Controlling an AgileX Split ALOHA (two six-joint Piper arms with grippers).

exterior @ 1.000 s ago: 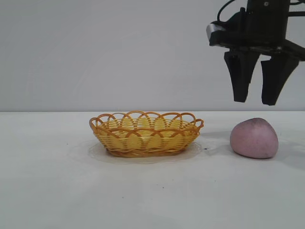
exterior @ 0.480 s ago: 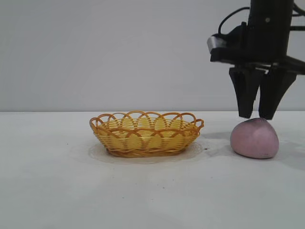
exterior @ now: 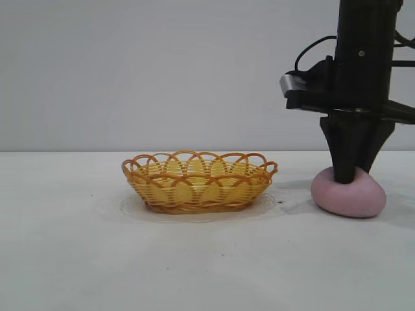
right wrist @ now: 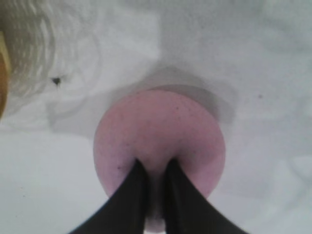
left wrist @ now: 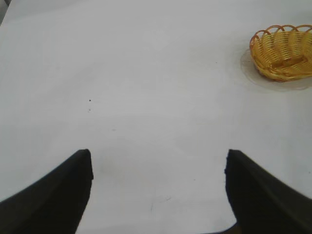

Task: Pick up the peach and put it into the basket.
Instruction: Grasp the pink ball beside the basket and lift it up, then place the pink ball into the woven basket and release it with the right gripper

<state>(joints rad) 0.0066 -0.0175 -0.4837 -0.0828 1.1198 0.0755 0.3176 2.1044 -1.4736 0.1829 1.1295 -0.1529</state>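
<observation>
The pink-mauve peach (exterior: 353,196) lies on the white table right of the yellow woven basket (exterior: 198,182). My right gripper (exterior: 349,176) stands straight down on the peach's top, its black fingers close together and pinching a ridge of the soft peach, which looks flattened. In the right wrist view the gripper (right wrist: 156,168) is sunk into the peach (right wrist: 161,124). My left gripper (left wrist: 158,163) is open and empty over bare table, with the basket (left wrist: 285,48) far off; it is out of the exterior view.
The basket sits on a faint round mark on the white table (exterior: 78,246). A small dark speck (right wrist: 56,80) lies on the table near the peach. A plain wall stands behind.
My right gripper has come down from above the peach onto it and its fingers have closed together on the peach's top; the peach now looks squashed lower and wider.
</observation>
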